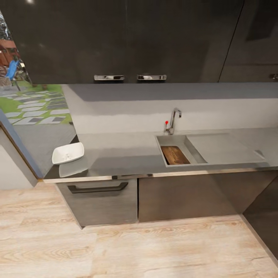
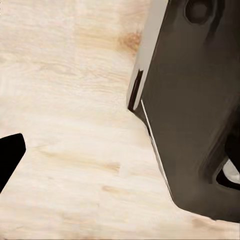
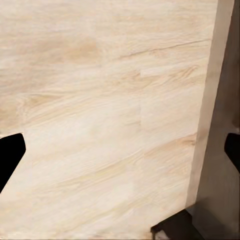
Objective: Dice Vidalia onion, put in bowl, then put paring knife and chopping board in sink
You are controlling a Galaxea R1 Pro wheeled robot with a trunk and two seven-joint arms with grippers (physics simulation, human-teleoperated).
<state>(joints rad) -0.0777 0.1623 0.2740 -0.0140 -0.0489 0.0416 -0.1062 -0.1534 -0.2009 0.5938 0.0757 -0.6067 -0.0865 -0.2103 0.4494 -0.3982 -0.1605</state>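
We look down on a long glossy grey worktop (image 1: 127, 154) over dark grey cabinets. Set into it is the sink (image 1: 175, 141), a rectangular steel basin with a flat drainboard to its right and a chrome tap (image 1: 173, 119) with a red-tipped lever behind it. The chopping board (image 1: 175, 155), a dark brown wooden rectangle, lies inside the basin. Well apart, near the worktop's left end, sits the bowl (image 1: 68, 153), white, shallow and squarish with rounded corners. Both wrist views face pale, grained wooden floor (image 3: 100, 125) with dark fingertips at the edges: the right claw (image 3: 120, 150) is spread wide; for our left claw we cannot tell.
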